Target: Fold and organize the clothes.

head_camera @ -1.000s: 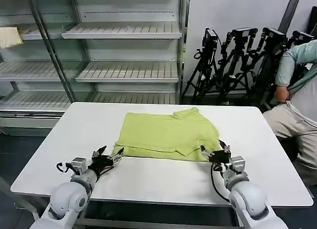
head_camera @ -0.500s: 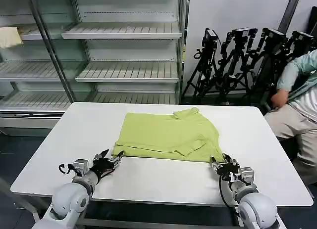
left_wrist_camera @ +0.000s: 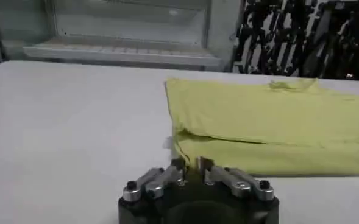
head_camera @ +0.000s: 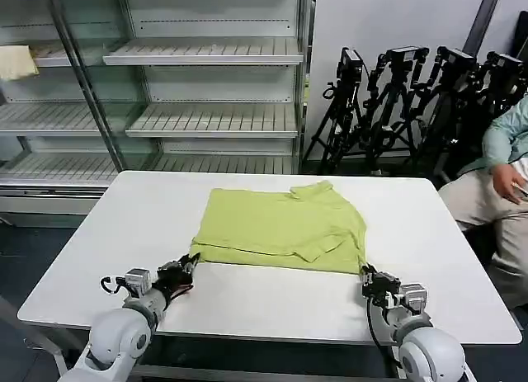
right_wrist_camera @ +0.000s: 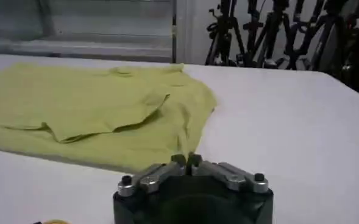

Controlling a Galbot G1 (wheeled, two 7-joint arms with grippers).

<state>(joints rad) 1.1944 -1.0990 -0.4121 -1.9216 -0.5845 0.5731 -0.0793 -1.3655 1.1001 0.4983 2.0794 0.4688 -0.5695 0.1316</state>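
Note:
The clothes are one lime-green collared shirt (head_camera: 280, 225), lying folded flat on the white table (head_camera: 247, 304), collar toward the far side. My left gripper (head_camera: 189, 262) is at the shirt's near left corner. In the left wrist view the shirt (left_wrist_camera: 270, 128) lies just ahead of that gripper (left_wrist_camera: 191, 164), whose fingers are drawn in to a narrow gap with the fabric edge in it. My right gripper (head_camera: 368, 276) is shut on the near right corner. The right wrist view shows the shirt (right_wrist_camera: 88, 109) running into its closed fingertips (right_wrist_camera: 186, 159).
Bare metal shelving (head_camera: 206, 110) stands behind the table, with a pale cream cloth (head_camera: 16, 62) on a left shelf. Black tripods (head_camera: 412, 93) lean at the back right. A person (head_camera: 495, 200) sits off the table's right side.
The left gripper's fingers have closed in on the near left corner. The right gripper has drawn back toward the near edge and closed on the near right corner.

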